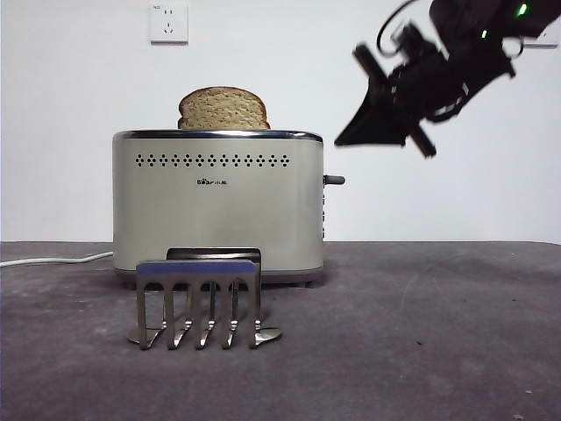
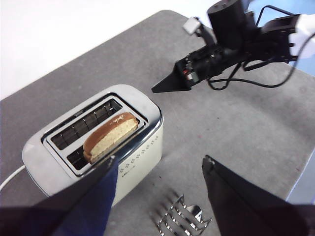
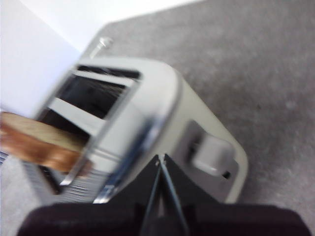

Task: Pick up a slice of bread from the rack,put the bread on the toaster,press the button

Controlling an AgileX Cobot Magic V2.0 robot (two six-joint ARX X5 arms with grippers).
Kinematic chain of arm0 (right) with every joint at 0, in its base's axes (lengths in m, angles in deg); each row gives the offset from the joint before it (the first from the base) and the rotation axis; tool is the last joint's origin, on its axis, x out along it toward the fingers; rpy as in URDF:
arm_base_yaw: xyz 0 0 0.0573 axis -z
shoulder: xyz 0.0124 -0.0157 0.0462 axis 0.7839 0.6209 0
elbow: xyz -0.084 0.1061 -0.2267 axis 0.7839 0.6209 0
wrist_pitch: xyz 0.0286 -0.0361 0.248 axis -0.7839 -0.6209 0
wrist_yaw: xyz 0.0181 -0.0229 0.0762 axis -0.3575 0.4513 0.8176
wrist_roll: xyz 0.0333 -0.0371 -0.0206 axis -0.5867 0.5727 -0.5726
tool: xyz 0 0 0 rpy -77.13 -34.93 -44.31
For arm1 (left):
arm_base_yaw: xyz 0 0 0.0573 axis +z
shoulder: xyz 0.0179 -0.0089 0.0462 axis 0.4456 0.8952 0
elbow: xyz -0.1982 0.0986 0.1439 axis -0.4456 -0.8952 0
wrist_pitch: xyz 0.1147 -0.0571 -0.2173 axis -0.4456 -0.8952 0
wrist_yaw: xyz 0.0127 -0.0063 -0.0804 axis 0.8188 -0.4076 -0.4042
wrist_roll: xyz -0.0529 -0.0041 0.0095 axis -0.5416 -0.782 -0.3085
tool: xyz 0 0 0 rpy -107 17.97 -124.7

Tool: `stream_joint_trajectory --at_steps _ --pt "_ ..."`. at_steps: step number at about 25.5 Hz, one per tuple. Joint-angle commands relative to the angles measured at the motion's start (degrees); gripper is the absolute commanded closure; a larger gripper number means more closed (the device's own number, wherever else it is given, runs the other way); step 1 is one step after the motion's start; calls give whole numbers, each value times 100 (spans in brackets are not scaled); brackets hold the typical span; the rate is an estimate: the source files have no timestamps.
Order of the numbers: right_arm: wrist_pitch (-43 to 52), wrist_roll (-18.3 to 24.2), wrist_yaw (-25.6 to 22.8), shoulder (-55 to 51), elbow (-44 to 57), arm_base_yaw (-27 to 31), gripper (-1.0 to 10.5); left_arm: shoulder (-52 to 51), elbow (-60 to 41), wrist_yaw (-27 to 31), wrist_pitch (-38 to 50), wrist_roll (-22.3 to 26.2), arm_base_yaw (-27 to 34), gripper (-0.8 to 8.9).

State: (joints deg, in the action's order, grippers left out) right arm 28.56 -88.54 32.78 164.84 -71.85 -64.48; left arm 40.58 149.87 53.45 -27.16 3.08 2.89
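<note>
The slice of bread (image 1: 223, 109) stands in a slot of the cream toaster (image 1: 217, 206), its domed top poking out above the chrome rim. The left wrist view shows it in one slot (image 2: 110, 136) with the other slot empty. The button (image 1: 334, 180) sticks out of the toaster's right end. My right gripper (image 1: 344, 139) is shut and empty, hanging above and just right of that end, pointing down at it. Its wrist view shows its tip (image 3: 160, 160) above the lever (image 3: 212, 156). My left gripper (image 2: 158, 162) is open and empty, high above the toaster. The rack (image 1: 199, 303) holds nothing.
A white power cord (image 1: 53, 260) runs left from the toaster over the grey table (image 1: 438, 333). A wall socket (image 1: 168, 23) sits on the white wall behind. The rack also shows in the left wrist view (image 2: 183, 221).
</note>
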Motion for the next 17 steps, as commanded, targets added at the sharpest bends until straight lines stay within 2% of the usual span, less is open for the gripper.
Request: stream_joint_trajectory --at_steps 1,3,10,12,17 --pt "57 94 -94 254 -105 -55 959 -33 -44 -20 -11 -81 -13 522" --pt "111 142 -260 378 -140 -85 959 -33 -44 -20 -35 -81 -13 522" --pt "380 264 -376 566 -142 -87 959 -31 -44 -17 -90 -81 -13 522" --pt "376 310 -564 568 -142 -87 959 -31 -44 -17 -90 -81 -13 522" --pt "378 348 -588 691 -142 -116 959 -31 -44 -17 -92 -79 -13 522"
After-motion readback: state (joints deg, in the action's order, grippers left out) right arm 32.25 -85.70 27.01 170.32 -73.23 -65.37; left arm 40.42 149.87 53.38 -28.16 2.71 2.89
